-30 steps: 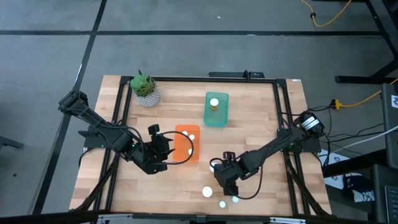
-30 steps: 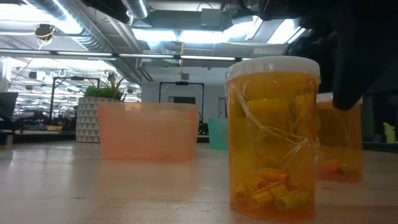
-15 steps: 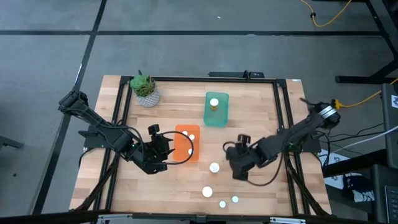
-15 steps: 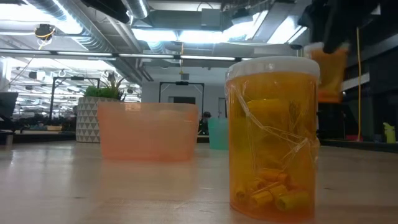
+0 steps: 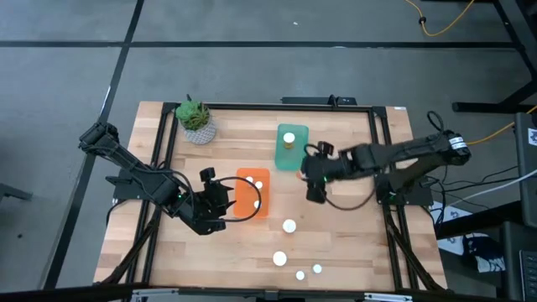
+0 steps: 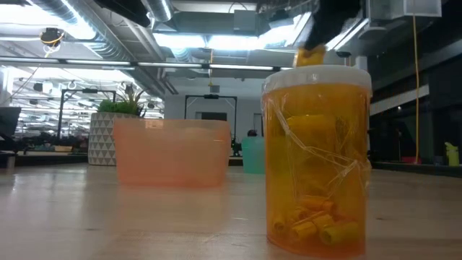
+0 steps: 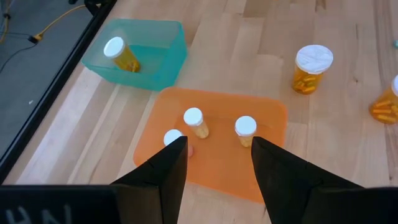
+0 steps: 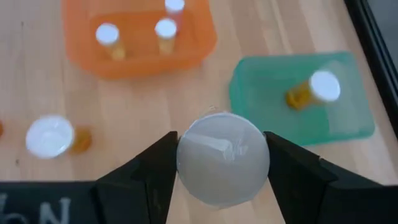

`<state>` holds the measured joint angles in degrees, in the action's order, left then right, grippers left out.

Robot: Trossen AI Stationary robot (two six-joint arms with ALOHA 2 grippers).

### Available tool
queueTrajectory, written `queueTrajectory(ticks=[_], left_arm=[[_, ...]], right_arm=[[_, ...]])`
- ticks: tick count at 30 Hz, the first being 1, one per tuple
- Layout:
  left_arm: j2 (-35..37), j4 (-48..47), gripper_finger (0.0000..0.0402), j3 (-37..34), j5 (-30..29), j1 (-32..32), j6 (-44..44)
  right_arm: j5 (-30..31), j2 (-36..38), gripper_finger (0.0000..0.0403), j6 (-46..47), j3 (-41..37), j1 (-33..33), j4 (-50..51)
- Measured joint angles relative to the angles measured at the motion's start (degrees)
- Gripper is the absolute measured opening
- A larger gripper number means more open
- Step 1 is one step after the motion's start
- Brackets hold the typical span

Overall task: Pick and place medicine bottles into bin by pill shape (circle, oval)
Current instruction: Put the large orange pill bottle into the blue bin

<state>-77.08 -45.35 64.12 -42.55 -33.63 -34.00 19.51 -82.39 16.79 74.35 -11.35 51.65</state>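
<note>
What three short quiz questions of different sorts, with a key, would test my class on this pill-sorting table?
1. True or false: the right claw is shut on a white-capped medicine bottle.
2. How many bottles stand in the orange plastic bin? A) one B) three C) five
3. Fill in: the teal plastic bin holds ___ bottle.

Key
1. True; its fingers press both sides of the cap, near the teal bin.
2. B; three white caps show in the left wrist view, with the left claw open over that bin.
3. One, with an orange body.
</note>
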Motion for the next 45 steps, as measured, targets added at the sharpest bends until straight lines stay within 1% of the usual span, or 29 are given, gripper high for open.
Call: queueTrajectory(ticks=[4, 6, 8, 10, 13, 15, 19, 21, 28, 37, 45], left_arm=[[0.0, -0.01, 0.0171, 0.0, 0.01, 0.0, 0.01], [0.0, -0.01, 0.0171, 0.0, -0.01, 0.0, 0.02], [0.0, -0.01, 0.0171, 0.0, 0.0, 0.0, 0.02], [0.0, -0.01, 0.0171, 0.0, 0.0, 0.0, 0.02], [0.0, -0.01, 0.0171, 0.0, 0.0, 0.0, 0.02], [0.0, -0.04, 0.0171, 0.0, 0.01, 0.0, 0.02], [0.0, -0.02, 0.0171, 0.0, 0.0, 0.0, 0.04], [0.0, -0.04, 0.0171, 0.0, 0.0, 0.0, 0.04], [0.0, -0.04, 0.0171, 0.0, -0.01, 0.0, 0.07], [0.0, -0.04, 0.0171, 0.0, 0.0, 0.0, 0.07], [0.0, -0.05, 0.0171, 0.0, 0.01, 0.0, 0.11]], right_arm=[[-6.48, -0.42, 0.0217, -6.84, 0.02, 5.22, -5.78], [-7.74, -0.44, 0.0217, -9.66, 0.02, 7.67, -7.72], [-7.75, -0.44, 0.0217, -11.17, 0.02, 10.16, -8.5], [-8.26, -0.44, 0.0217, -11.72, 0.02, 13.02, -8.19], [-13.04, -1.01, 0.0217, -12.11, 0.02, 17.36, -8.2], [-15.19, -2.1, 0.0217, -12.61, 0.02, 19.76, -8.18], [-16.02, -4.78, 0.0217, -12.81, 0.02, 23.52, -8.15], [-17.74, -6.73, 0.0217, -13.01, 0.02, 24.99, -7.92], [-18.74, -13.43, 0.0217, -12.78, -0.02, 28.24, -9.61], [-19.82, -20.02, 0.022, -13.39, -0.02, 31.59, -12.05], [-21.24, -21.33, 0.0221, -12.78, -0.02, 32.19, -17.31]])
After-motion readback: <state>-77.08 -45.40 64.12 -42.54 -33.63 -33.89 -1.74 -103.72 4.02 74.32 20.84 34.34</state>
